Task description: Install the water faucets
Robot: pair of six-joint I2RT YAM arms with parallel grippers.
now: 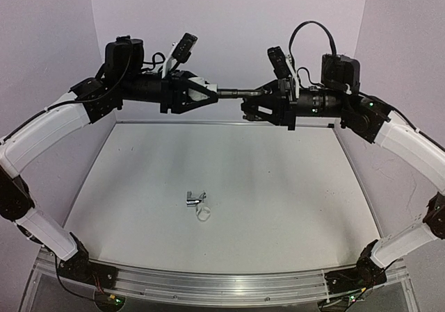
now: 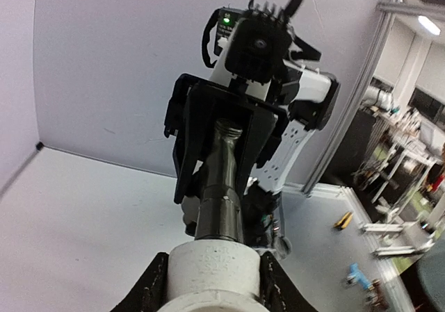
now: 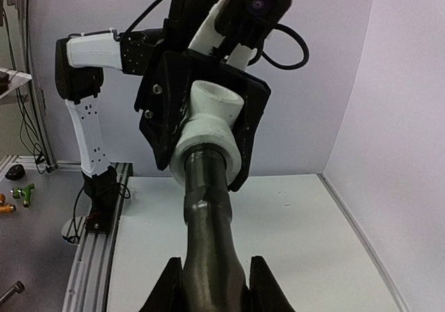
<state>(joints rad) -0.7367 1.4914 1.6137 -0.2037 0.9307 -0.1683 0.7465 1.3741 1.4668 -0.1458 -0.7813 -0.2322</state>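
Both arms are raised above the far side of the table and meet tip to tip. My left gripper (image 1: pixel 212 96) (image 2: pixel 214 281) is shut on the white plastic elbow fitting (image 2: pixel 214 270) (image 3: pixel 208 128). My right gripper (image 1: pixel 254 103) (image 3: pixel 212 284) is shut on the matte black faucet (image 1: pixel 233 93) (image 2: pixel 221 194) (image 3: pixel 208 235). The faucet's stem end sits inside the fitting's socket; how deep is hidden. A shiny chrome faucet (image 1: pixel 194 199) lies on the table, with a small white ring (image 1: pixel 204 212) beside it.
The white table (image 1: pixel 278 208) has an aluminium rail (image 1: pixel 222 284) along the near edge where the arm bases are bolted. Purple backdrop panels stand behind and at both sides. Small tools lie off the table in the wrist views.
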